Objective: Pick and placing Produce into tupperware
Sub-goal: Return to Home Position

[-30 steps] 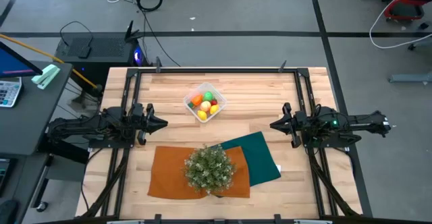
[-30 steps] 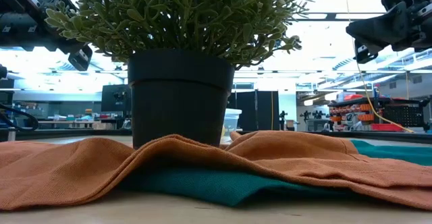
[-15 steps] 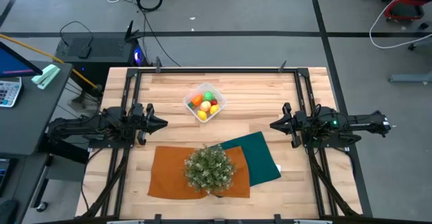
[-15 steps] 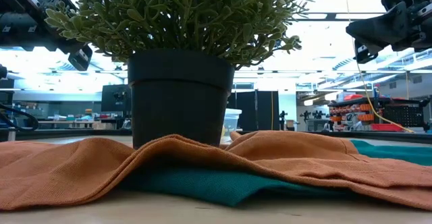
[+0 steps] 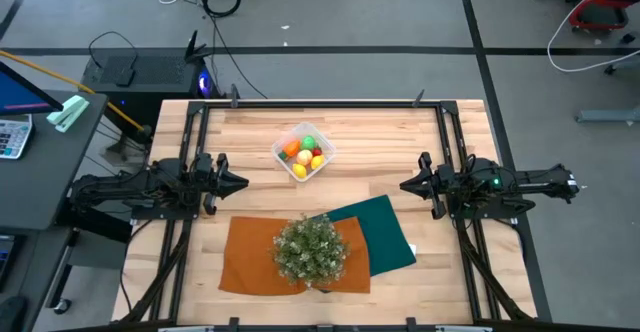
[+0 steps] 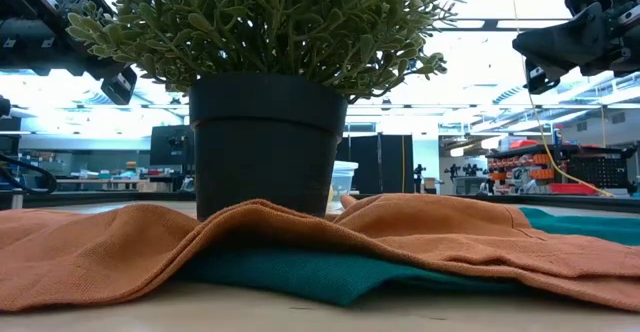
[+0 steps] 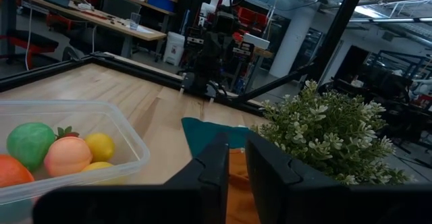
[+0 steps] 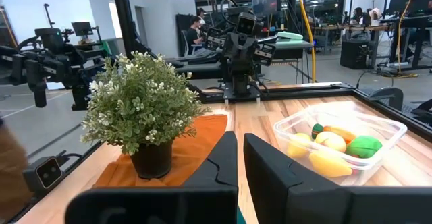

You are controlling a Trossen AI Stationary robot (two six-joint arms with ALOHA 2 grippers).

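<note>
The clear tupperware [image 5: 304,152] stands at the table's far middle with the produce [image 5: 306,152] inside it: green, orange, peach, red and yellow pieces. It also shows in the left wrist view [image 7: 67,150] and the right wrist view [image 8: 341,143]. My left gripper [image 5: 240,182] hangs above the table's left side, slightly open and empty, pointing toward the right edge. My right gripper [image 5: 405,185] hangs above the right side, shut and empty, pointing toward the left edge.
A bushy potted plant [image 5: 311,249] stands on an orange cloth [image 5: 250,257] near the front middle. A dark green cloth [image 5: 385,232] lies to its right, partly under the orange one. Black rails [image 5: 320,103] frame the table.
</note>
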